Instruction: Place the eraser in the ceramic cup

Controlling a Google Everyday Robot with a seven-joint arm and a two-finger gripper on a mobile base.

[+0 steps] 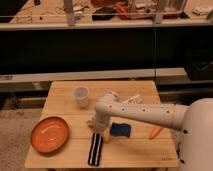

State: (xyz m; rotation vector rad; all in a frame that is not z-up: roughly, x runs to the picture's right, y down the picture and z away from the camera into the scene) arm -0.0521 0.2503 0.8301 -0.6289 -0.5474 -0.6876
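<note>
The eraser (95,148), a long black bar with two white stripes, lies on the wooden table (60,95) near the front edge. The ceramic cup (80,96), small and pale, stands upright at the table's back left. My gripper (95,123) hangs at the end of the white arm (145,114), just above the eraser's far end and to the right and in front of the cup.
An orange plate (49,134) lies at the front left. A blue object (120,130) sits right of the eraser, and an orange carrot-like item (155,132) at the right. White items (131,99) lie behind the arm. A dark shelf unit stands behind the table.
</note>
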